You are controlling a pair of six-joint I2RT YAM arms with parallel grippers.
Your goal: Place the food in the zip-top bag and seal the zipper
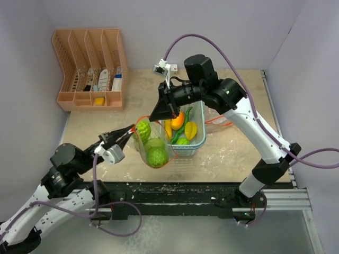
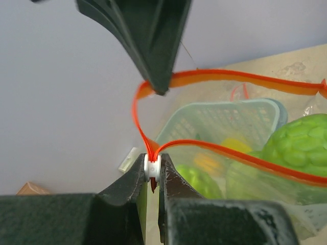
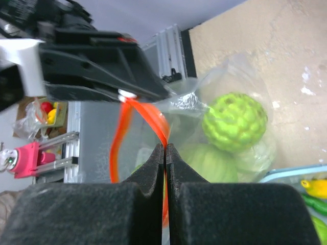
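A clear zip-top bag [image 1: 153,153] with an orange zipper hangs open between my grippers, holding round, bumpy green custard apples and another green item. My left gripper [image 1: 128,132] is shut on the white zipper slider [image 2: 152,167] at the bag's left end. My right gripper [image 1: 159,117] is shut on the orange zipper strip [image 3: 162,133] at the bag's far rim. The green items show through the bag in the right wrist view [image 3: 235,121] and the left wrist view [image 2: 301,143]. An orange fruit [image 1: 178,120], a yellow fruit [image 1: 190,129] and a green chili [image 1: 181,126] lie in the teal basket [image 1: 200,138].
A peach desk organizer [image 1: 90,69] with small items stands at the back left. The teal basket sits on the table, behind and to the right of the raised bag. An orange-edged clear item [image 1: 220,123] lies right of the basket. A metal rail [image 1: 201,198] runs along the near table edge.
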